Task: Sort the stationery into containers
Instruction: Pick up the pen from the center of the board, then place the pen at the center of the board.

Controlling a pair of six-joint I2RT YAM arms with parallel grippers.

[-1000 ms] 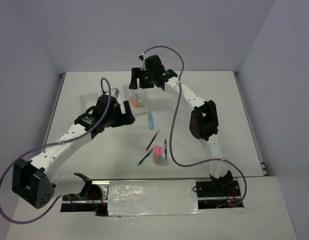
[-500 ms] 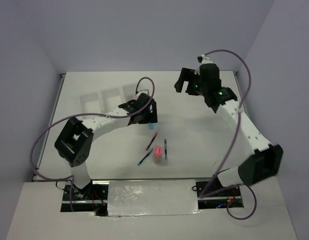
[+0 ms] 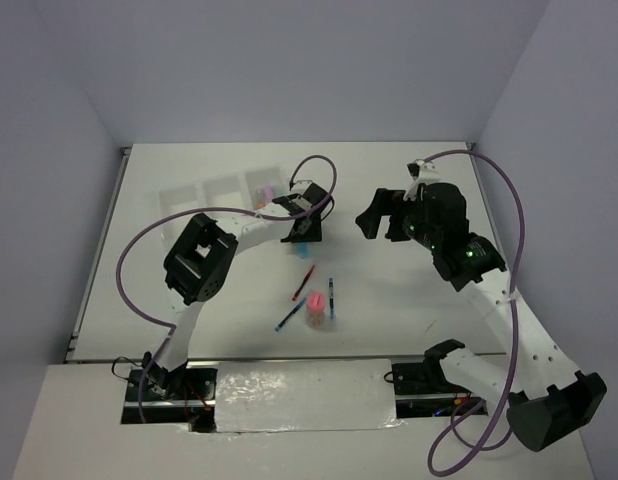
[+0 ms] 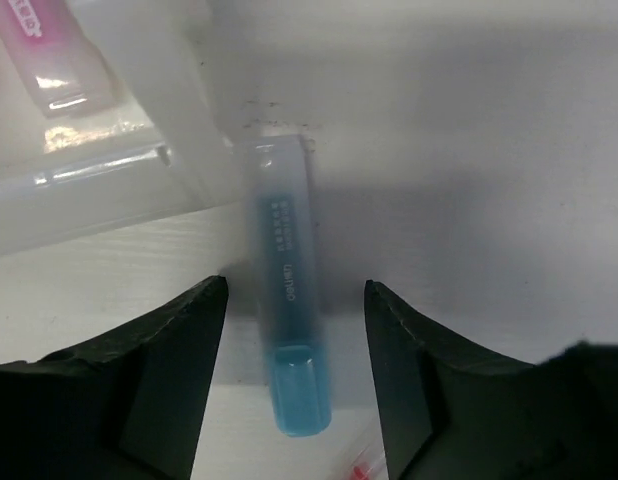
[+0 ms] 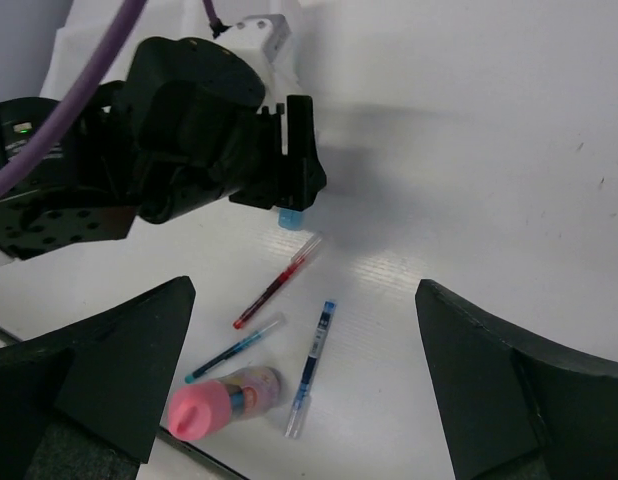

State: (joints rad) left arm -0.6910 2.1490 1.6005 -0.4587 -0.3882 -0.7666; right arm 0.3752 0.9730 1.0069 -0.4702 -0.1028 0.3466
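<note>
Just beside the tray (image 4: 139, 175) wall, on the table, lies the blue highlighter (image 4: 285, 250), straddled by the left gripper (image 4: 294, 288), whose jaws stand apart, clear of it. Light, rigid, smooth plastic: probably best pinched across mid-barrel. The right gripper (image 5: 304, 288) hangs spread wide, empty.

A highlighter (image 4: 285, 275) lies just beside a corner of the tray (image 4: 184, 175) (pens (image 3: 304, 283) and jar (image 3: 315, 309) well in front).
</note>
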